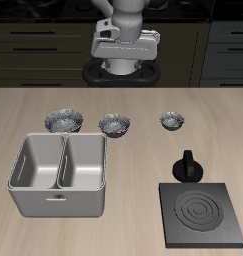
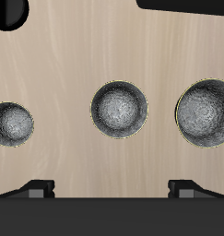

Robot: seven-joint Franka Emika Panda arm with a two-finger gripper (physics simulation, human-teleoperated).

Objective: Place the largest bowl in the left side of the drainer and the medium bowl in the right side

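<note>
Three grey-silver speckled bowls stand in a row across the middle of the table. The largest bowl [image 1: 65,121] [image 2: 207,112] is at one end, just behind the drainer [image 1: 21,186]. The medium bowl [image 1: 114,124] [image 2: 120,110] sits in the middle of the row. The drainer is a light grey tub with two deep compartments, both with nothing in them. My gripper [image 1: 123,56] [image 2: 113,189] hangs high above the back of the table, behind the bowls. It is open, fingers [image 2: 35,187] wide apart, holding nothing.
The smallest bowl [image 1: 172,122] [image 2: 12,123] ends the row on the other side. A black knob-shaped object [image 1: 186,166] stands in front of it, and a black square stove plate [image 1: 201,215] lies near the table's front edge.
</note>
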